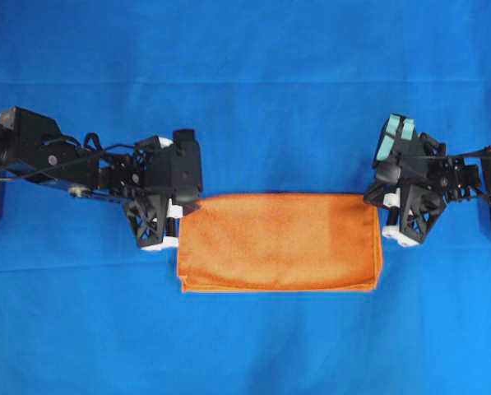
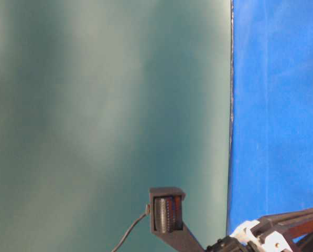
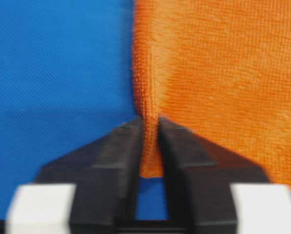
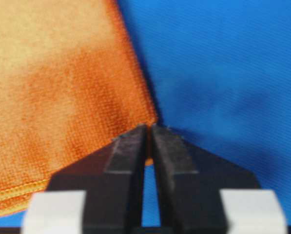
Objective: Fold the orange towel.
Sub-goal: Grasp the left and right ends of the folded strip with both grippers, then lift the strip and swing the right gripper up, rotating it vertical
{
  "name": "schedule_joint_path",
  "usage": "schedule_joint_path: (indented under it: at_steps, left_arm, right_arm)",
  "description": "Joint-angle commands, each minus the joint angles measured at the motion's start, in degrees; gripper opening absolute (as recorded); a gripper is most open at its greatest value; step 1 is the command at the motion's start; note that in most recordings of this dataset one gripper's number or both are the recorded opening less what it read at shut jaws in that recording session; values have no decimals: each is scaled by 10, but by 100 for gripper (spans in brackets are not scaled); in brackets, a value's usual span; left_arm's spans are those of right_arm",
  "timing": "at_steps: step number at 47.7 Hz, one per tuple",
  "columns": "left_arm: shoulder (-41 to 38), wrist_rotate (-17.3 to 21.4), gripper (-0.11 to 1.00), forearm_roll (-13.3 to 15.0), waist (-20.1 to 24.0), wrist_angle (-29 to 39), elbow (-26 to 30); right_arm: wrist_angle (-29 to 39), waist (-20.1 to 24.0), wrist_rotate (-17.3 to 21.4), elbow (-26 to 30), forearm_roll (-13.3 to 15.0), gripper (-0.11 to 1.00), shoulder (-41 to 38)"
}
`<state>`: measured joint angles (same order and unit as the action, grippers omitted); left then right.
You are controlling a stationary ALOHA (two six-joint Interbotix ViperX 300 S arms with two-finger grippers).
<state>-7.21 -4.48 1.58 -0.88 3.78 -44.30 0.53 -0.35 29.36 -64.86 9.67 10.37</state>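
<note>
Blue cloth (image 1: 245,74) covers the whole work surface, smooth and flat, and the orange towel (image 1: 280,242) lies near its middle, a little toward the near edge in the overhead view. It is already doubled into a long rectangle, with stacked layers showing along its near edge.

The left gripper (image 3: 149,146) has its jaws pinched together on the towel's hem, a thin ridge of orange rising between them. The right gripper (image 4: 149,141) is also closed, right at the towel's corner; only a sliver of orange shows between its tips, so I cannot tell whether it really has the cloth.

That uneven hold is the main risk. If the right side slips on lifting, one end would rise alone and the fold would skew or open. Either pinch may also catch only the top layer, peeling the layers apart, or snag the blue cloth beneath.

The towel is bright orange terry with a fine looped texture, a stitched hem, and no visible wrinkles.
</note>
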Motion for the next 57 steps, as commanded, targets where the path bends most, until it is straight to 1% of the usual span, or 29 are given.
schedule_joint_path:
  at_steps: [1,7,15,22,33,46,53,57]
  left_arm:
    - [7,-2,2,1,-4,30,12]
    - [11,-2,2,1,-4,52,26]
    - [16,-3,2,1,-4,56,30]
    - [37,-3,2,1,-4,64,33]
    - [119,-3,1,0,-4,119,54]
    - [195,2,1,0,-4,138,53]
    - [225,4,2,0,-4,145,50]
    - [233,5,2,-1,-4,142,47]
  right_arm:
    - [-3,8,0,9,-2,2,4]
    - [-1,9,0,11,-2,2,10]
    - [-1,9,0,9,-2,2,29]
    - [12,9,-1,11,-2,2,60]
    - [86,9,-6,30,3,2,155]
    - [173,7,-7,51,15,2,286]
    - [185,7,-7,49,26,2,332]
    - [185,2,-7,49,34,2,338]
